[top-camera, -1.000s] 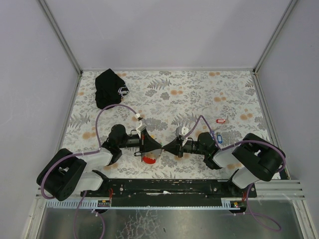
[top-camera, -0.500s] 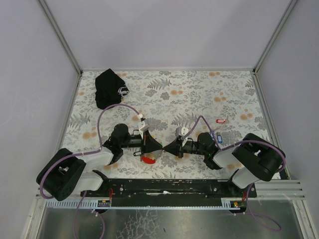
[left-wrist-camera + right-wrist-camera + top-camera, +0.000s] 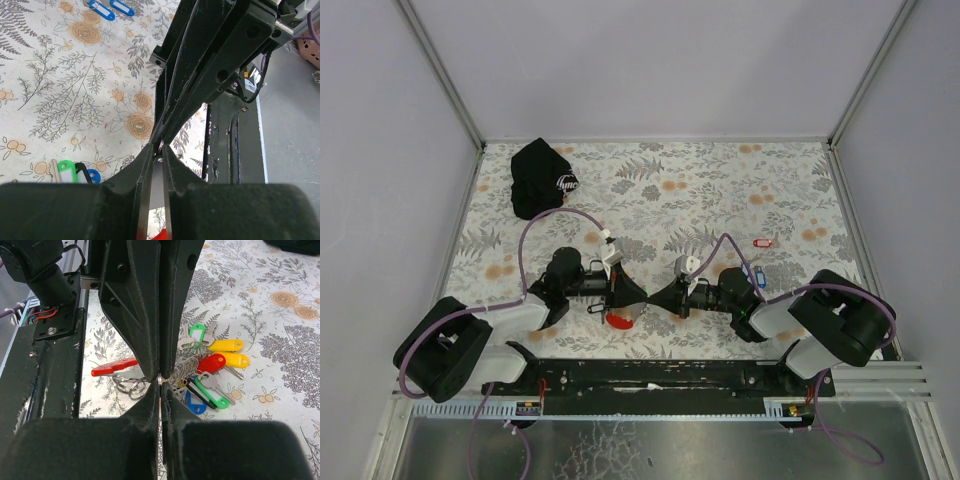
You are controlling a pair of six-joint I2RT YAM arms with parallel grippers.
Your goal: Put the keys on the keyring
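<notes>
Low over a floral-print tablecloth (image 3: pixel 720 190), two matte-black, wedge-shaped grippers meet tip to tip, or very nearly. The right gripper (image 3: pixel 160 386) is pinched tight, with a glint of bright metal at its fingertips; whether that glint is the ring itself cannot be told. The left gripper (image 3: pixel 157 159) shows a narrow slit between its flat pads and a small metal speck at the tips — whether it grips anything cannot be told.

Just off one flank of the right gripper's fingertips lie the keys (image 3: pixel 212 362), a tangled heap of small silvery blades with glossy oblong plastic tags in yellow, green, red, blue and black. Off the opposite flank, also close to the tips, lie thin wire loops beside a separate tool with a red handle and a flat grey metal blade.

Well beyond both grippers sit a crumpled black cap (image 3: pixel 540 178) with a white logo and, past the right arm, a lone red tag (image 3: pixel 763 242).

Against a second earlier, both wrists have shifted slightly toward the robot's right — the red-handled tool, cap and tag lie where they did.
</notes>
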